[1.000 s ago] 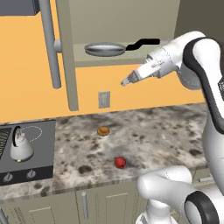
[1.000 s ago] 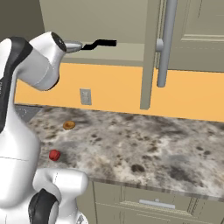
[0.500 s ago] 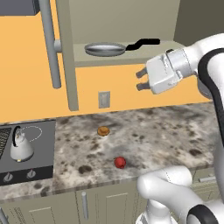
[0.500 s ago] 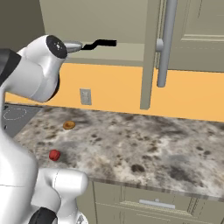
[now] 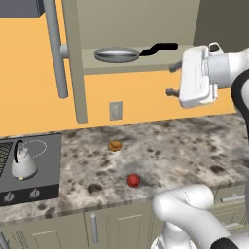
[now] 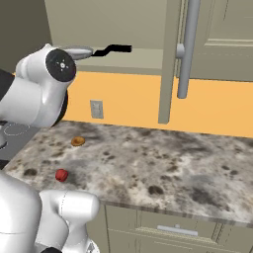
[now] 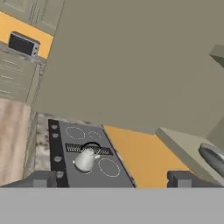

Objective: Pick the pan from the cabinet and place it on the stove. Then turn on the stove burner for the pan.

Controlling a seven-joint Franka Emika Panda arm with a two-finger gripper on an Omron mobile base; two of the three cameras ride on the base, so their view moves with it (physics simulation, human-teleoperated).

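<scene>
Orange wall panelling backs a speckled grey-brown granite counter (image 5: pixel 165 151) under a grey-beige upper wall cabinet (image 5: pixel 73 58), whose panelled door stands swung open, its long grey vertical bar handle (image 5: pixel 54 48) facing the room. On the cabinet's bottom shelf rests the shallow round grey metal frying pan (image 5: pixel 116 54); its long black handle (image 5: pixel 159 47) extends to the right along the shelf. The right base view shows the same pan (image 6: pixel 79 51) partly hidden behind the arm's joint, its handle projecting to the right.

To the right of the pan handle and slightly lower, apart from it, the white two-finger gripper (image 5: pixel 171 79) is turned sideways, both dark fingers pointing left toward the cabinet. The jaws stand wide apart, one above the other, with nothing between them.

Below and left, the flat black cooktop (image 5: pixel 44 165) with thin white burner circles is set into the counter. A small silver-white kettle (image 5: pixel 23 164) stands on it. On the counter lie a small flat orange-brown round item (image 5: pixel 115 145) and a small red fruit (image 5: pixel 133 180).
</scene>
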